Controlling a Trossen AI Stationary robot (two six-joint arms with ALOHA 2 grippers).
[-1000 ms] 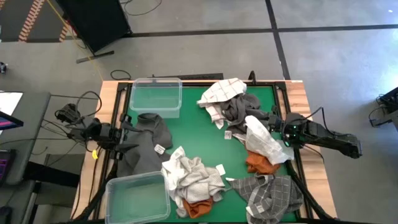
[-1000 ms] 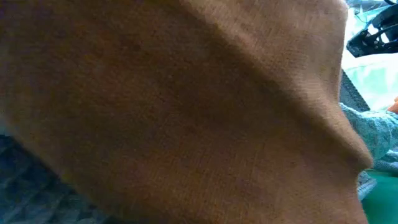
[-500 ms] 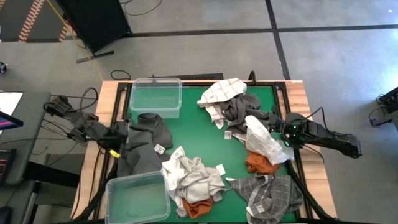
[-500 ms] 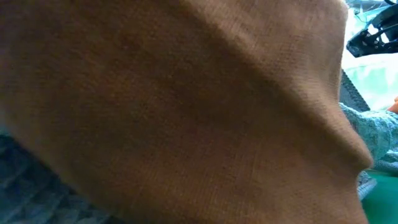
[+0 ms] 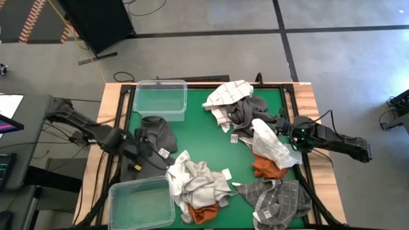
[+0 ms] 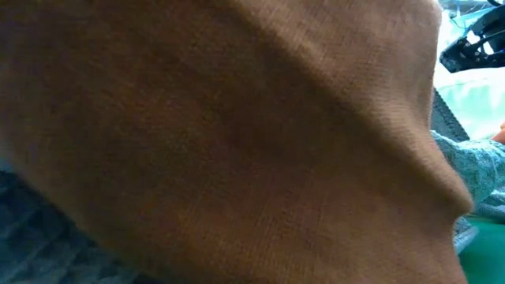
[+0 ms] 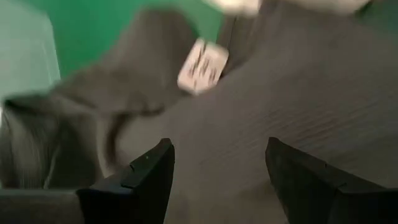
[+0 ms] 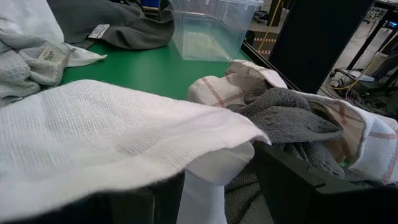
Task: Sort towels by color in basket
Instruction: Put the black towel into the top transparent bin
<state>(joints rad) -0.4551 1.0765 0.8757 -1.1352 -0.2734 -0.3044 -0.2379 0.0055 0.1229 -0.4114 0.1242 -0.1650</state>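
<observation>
Towels lie in heaps on the green table. A dark grey towel lies at the left. My left gripper stands over it, pointing down, fingers open above the cloth near its white label. My right gripper waits at the right edge, open, its fingers partly under a white towel. Cream and rust orange towels are piled near the front. A grey checked towel lies front right. A white towel with red lines and another dark grey one lie at the back. My left gripper's fingers stand over the dark grey towel; whether they touch it I cannot tell. My right gripper has the white towel's edge draped across the gap between its fingers; whether the fingers touch it I cannot tell.
Two clear plastic baskets stand at the left, one at the back and one at the front. A rust orange cloth fills nearly all of the low view. Bare green table shows in the middle.
My left arm has come down over the dark grey towel, and its gripper has tipped from level to pointing down. The towels lie as before.
</observation>
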